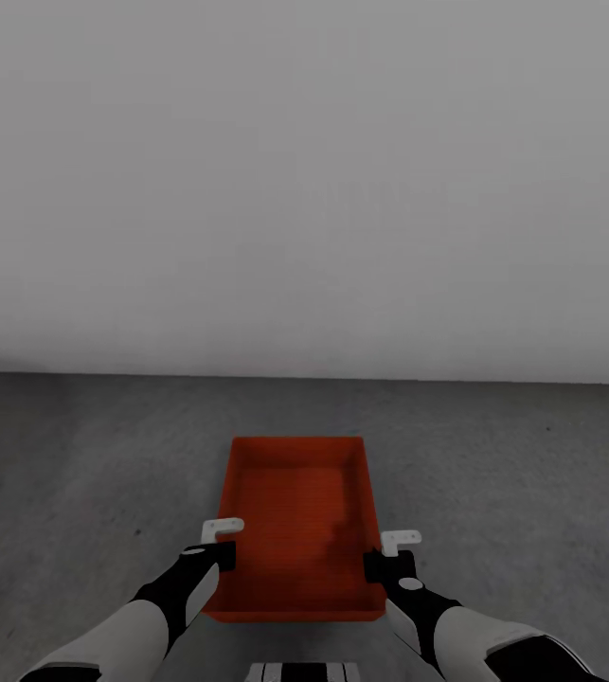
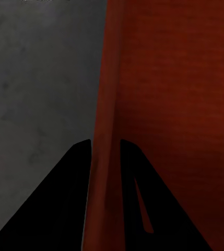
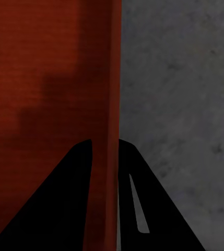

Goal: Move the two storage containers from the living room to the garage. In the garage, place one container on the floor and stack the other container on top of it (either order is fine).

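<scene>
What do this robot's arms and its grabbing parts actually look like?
Each arm has a smooth white forearm shell running into a black wrist section with a small pale round mark. The left gripper and right gripper sit beside pale, angular bracket-like pieces. Close up, the fingers are flat black wedges, one bearing a narrow slot.

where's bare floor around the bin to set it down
Bare grey floor lies on every side of the orange-red bin: a wide strip ahead up to the white wall, and open stretches to its left and right. The tight spots are the bin's two long walls, each clamped by a pincer, left and right.
</scene>
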Motion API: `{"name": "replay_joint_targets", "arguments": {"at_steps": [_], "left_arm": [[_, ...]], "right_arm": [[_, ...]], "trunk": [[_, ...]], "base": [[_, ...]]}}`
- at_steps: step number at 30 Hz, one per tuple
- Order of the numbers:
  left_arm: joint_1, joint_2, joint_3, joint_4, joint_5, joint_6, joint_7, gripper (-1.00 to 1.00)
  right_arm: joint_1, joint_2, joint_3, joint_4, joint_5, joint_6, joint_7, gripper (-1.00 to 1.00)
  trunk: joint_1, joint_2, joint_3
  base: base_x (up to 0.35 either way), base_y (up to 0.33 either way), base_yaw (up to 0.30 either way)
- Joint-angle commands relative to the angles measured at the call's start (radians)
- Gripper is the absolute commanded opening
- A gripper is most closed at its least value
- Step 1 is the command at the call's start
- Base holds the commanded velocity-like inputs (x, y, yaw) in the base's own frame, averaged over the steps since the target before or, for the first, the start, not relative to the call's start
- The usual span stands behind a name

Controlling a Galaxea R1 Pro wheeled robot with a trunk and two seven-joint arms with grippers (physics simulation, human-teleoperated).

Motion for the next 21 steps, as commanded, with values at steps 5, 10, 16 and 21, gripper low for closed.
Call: {"name": "replay_joint_targets", "arguments": {"at_steps": [5, 10, 16, 21], "left_arm": [[-0.001, 0.001, 0.037, -0.006, 0.057, -0.072, 0.009, -1.00], [0.000, 0.001, 0.037, -0.006, 0.057, -0.071, 0.010, -1.00], [0.000, 0.001, 0.038, -0.007, 0.058, -0.071, 0.010, -1.00], [-0.001, 0.001, 0.038, -0.007, 0.058, -0.071, 0.010, -1.00]], "right_arm": [[0.000, 0.001, -0.074, 0.003, 0.006, -0.002, 0.009, -1.00], [0.000, 0.001, -0.074, 0.003, 0.006, -0.002, 0.009, -1.00], [0.000, 0.001, -0.074, 0.003, 0.006, -0.002, 0.009, -1.00], [0.000, 0.001, -0.074, 0.003, 0.006, -0.002, 0.009, -1.00]], "trunk": [[0.000, 0.000, -0.001], [0.011, -0.021, -0.010], [0.034, -0.063, -0.029], [0.038, -0.070, -0.032]], "base": [[0.000, 0.000, 0.000], [0.000, 0.000, 0.000], [0.000, 0.000, 0.000], [0.000, 0.000, 0.000]]}}
